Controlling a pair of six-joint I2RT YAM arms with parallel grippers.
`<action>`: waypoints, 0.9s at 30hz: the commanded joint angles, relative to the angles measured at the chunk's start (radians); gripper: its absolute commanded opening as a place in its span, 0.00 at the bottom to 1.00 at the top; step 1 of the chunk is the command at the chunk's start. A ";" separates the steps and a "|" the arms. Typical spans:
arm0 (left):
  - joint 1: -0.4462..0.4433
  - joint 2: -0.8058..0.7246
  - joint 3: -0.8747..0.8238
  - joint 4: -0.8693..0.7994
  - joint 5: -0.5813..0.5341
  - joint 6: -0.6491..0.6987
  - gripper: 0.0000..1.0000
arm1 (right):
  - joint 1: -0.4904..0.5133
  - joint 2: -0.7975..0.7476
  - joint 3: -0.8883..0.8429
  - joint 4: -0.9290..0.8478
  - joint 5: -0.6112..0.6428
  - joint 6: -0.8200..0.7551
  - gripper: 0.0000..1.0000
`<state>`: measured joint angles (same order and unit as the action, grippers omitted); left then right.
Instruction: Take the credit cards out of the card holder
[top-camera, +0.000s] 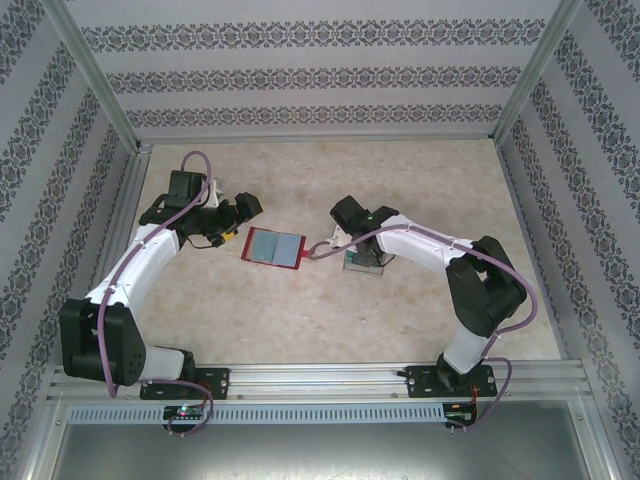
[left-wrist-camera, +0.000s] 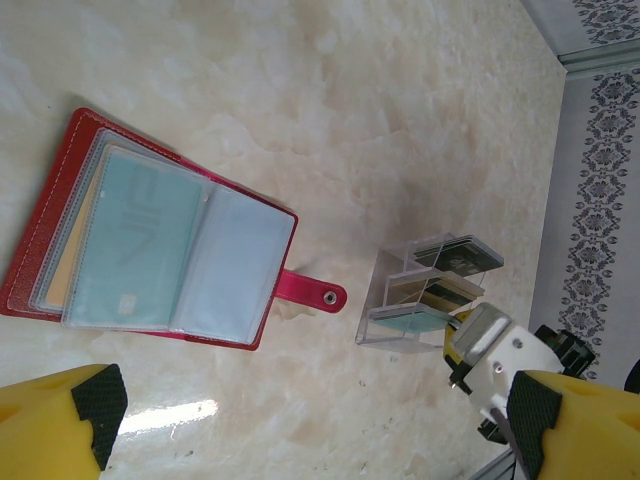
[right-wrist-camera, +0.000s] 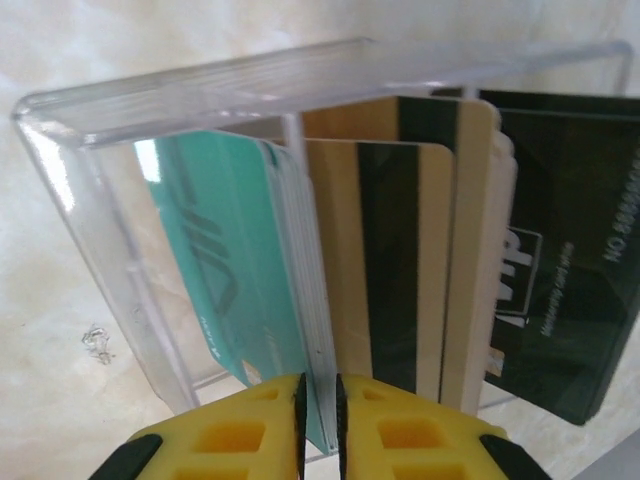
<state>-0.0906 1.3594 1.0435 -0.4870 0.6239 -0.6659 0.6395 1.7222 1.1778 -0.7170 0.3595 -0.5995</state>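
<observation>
Marbled tabletop (top-camera: 400, 320): beside the card holder (top-camera: 273, 247), right gripper (right-wrist-camera: 320, 395), jaws a slit, may snag and tip the clear rack (right-wrist-camera: 200, 95); left gripper (left-wrist-camera: 315, 405) gapes wide.

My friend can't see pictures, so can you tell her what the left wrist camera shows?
An open red card holder lies on a marbled table, a teal credit card showing through its clear pocket. Beside it stands a clear rack holding black, beige and teal cards. The left gripper is at the bottom, its yellow jaws wide apart.
</observation>
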 joint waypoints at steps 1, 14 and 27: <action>-0.009 0.005 0.004 -0.019 -0.001 0.015 1.00 | -0.006 -0.055 0.029 -0.021 0.021 0.099 0.21; -0.009 0.163 0.017 -0.029 0.005 0.087 0.88 | 0.098 -0.214 0.042 0.170 -0.242 0.668 0.24; -0.010 0.323 0.012 0.028 0.017 0.083 0.71 | 0.175 0.199 0.213 0.345 -0.401 1.205 0.22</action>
<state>-0.0906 1.6585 1.0454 -0.4835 0.6250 -0.6014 0.8101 1.8809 1.3460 -0.4133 -0.0006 0.4580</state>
